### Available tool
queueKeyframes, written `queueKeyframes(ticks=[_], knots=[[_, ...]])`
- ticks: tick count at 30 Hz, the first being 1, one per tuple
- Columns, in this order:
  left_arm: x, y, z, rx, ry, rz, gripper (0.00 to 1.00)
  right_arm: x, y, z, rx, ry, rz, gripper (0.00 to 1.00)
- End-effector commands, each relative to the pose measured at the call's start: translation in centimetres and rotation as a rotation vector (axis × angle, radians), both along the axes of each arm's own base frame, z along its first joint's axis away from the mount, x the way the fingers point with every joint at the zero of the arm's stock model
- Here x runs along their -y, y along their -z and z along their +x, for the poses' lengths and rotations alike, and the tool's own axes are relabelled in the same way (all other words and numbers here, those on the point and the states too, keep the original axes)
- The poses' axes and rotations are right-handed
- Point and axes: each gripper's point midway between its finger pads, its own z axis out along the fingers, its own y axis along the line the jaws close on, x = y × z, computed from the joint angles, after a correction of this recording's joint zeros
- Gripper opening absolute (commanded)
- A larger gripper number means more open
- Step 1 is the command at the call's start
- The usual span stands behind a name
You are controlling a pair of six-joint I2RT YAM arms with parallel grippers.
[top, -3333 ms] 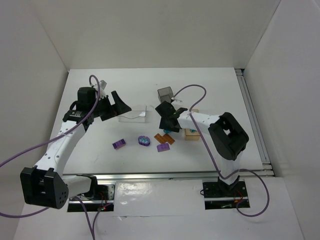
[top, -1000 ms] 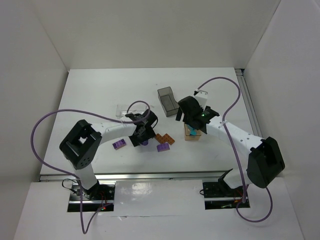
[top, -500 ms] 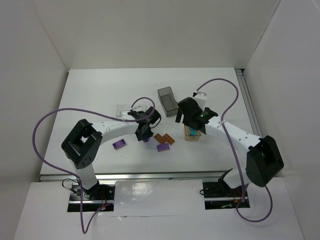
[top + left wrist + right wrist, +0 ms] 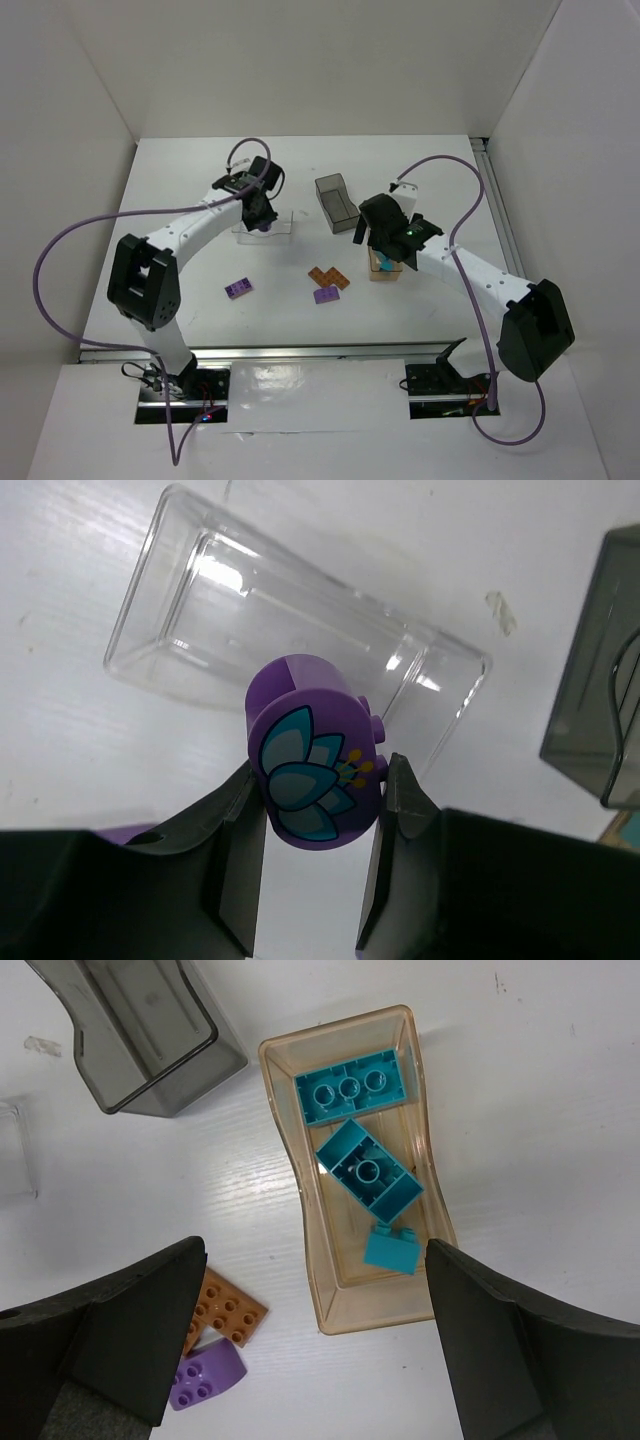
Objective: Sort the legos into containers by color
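My left gripper (image 4: 325, 776) is shut on a purple oval lego with a teal flower print (image 4: 315, 765). It holds the lego just above the clear container (image 4: 200, 590), at the back left of the table (image 4: 265, 228). My right gripper (image 4: 318, 1250) is open and holds nothing. It hovers over the tan container (image 4: 345, 1300), which holds three teal legos (image 4: 368, 1170). Two orange-brown flat legos (image 4: 228, 1310) and a purple lego (image 4: 205, 1377) lie side by side on the table. Another purple lego (image 4: 238, 288) lies further left.
The smoky dark grey container (image 4: 336, 200) stands between the clear and tan ones, and its inside (image 4: 140, 1030) shows nothing in it. The loose legos lie in front of the containers near the middle (image 4: 328, 280). White walls surround the table.
My left gripper shut on the purple oval lego at mid-table, lifted it, and carried it back-left over the clear container. The right arm rose, moved right and opened its gripper.
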Motion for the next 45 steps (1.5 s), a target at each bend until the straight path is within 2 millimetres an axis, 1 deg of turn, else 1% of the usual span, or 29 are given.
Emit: queueKeyframes(ticks=[1,4,5,6,7,8,9,10,11,12,13,15,17,18,20,21,22,23,24,25,26,27,28,29,33,36,40,42,45], knots=[[0.8,1.0,1.9,-0.044,0.074,-0.017,0.1,0.7,-0.9,-0.2,0.02,0.011,-0.016,0.98],[1.0,1.8,3.0,-0.053,0.069,-0.022,0.11,1.2,-1.2,0.0,0.022,0.019,-0.03,0.98],[1.5,1.9,3.4,-0.051,0.077,-0.038,0.14,1.2,-1.2,0.0,0.022,0.019,-0.03,0.98],[1.2,2.2,3.8,-0.054,0.066,-0.038,0.18,1.2,-1.2,0.0,0.021,0.013,-0.037,0.98],[1.5,2.9,4.0,-0.073,0.081,-0.036,0.25,1.2,-1.2,0.0,0.021,0.013,-0.037,0.98],[1.6,2.8,4.2,-0.073,0.081,-0.036,0.34,1.5,-1.2,0.1,0.021,0.022,-0.037,0.98],[1.6,2.8,4.2,-0.073,0.081,-0.036,0.54,1.5,-1.4,0.1,0.021,0.023,-0.037,0.98],[1.7,3.0,4.1,-0.087,0.085,-0.041,0.64,1.5,-1.4,0.1,0.021,0.023,-0.037,0.98],[1.7,2.5,4.1,-0.077,0.086,-0.045,0.67,1.5,-1.4,0.1,0.021,0.023,-0.037,0.98],[1.6,2.4,3.8,-0.078,0.086,-0.045,0.83,1.5,-1.4,0.1,0.021,0.023,-0.037,0.98],[1.4,1.6,3.8,-0.058,0.082,-0.044,0.85,1.5,-1.4,0.1,0.021,0.023,-0.037,0.98],[1.3,-0.4,3.2,-0.01,0.073,-0.049,0.85,1.5,-1.7,0.1,0.028,0.023,-0.032,0.98],[1.6,-1.2,1.6,0.009,0.086,-0.036,0.85,1.6,-1.3,-0.1,0.019,0.023,-0.038,0.98],[1.1,-3.2,1.0,0.066,0.068,-0.022,0.85,1.6,-1.3,-0.1,0.019,0.023,-0.038,0.98],[-0.3,-3.1,-2.3,0.057,0.027,-0.01,0.85,1.5,-1.6,-0.2,0.025,0.023,-0.019,0.98],[-0.9,-1.3,-3.5,0.005,0.028,0.018,0.85,1.6,-1.1,-0.4,0.015,0.023,-0.026,0.98],[-1.7,-2.3,-4.7,0.04,-0.023,-0.016,0.85,1.2,-1.4,-0.1,0.028,0.016,-0.007,0.98],[-2.9,0.4,-7.2,-0.021,-0.049,0.004,0.86,0.9,-0.8,-0.4,0.014,0.008,0.011,0.98],[-3.7,1.1,-8.4,-0.029,-0.081,0.002,0.88,0.7,-0.5,-0.4,0.01,0.0,0.02,0.98],[-4.2,1.7,-9.1,-0.019,-0.12,-0.01,0.94,0.5,-0.2,-0.5,0.004,-0.009,0.028,0.98],[-5.1,2.8,-10.7,-0.02,-0.12,-0.01,0.97,0.2,-0.3,-0.4,0.009,-0.007,0.049,0.98],[-5.4,3.1,-10.5,0.002,-0.123,-0.018,1.0,-0.2,0.1,-0.6,-0.001,-0.019,0.042,0.98],[-5.6,3.5,-11.0,-0.016,-0.117,-0.024,1.0,-0.6,0.5,-0.7,-0.011,-0.023,0.042,0.99],[-5.8,4.2,-11.4,-0.032,-0.113,-0.022,1.0,-0.7,0.1,-0.5,-0.003,-0.023,0.047,0.99],[-5.4,5.5,-11.6,-0.095,-0.091,-0.044,1.0,-1.2,1.1,-0.7,-0.021,-0.033,0.016,1.0],[-5.5,6.4,-11.5,-0.122,-0.09,-0.036,1.0,-1.7,1.0,-0.7,-0.019,-0.038,0.023,1.0],[-5.0,8.6,-11.7,-0.171,-0.072,-0.079,1.0,-1.9,0.9,-0.5,-0.019,-0.038,0.023,1.0],[-5.4,9.4,-11.8,-0.197,-0.084,-0.068,1.0,-1.8,0.6,-0.5,-0.012,-0.038,0.029,1.0],[-5.4,10.0,-12.0,-0.218,-0.093,-0.061,0.95,-2.0,0.6,-0.6,-0.007,-0.041,0.023,1.0]])
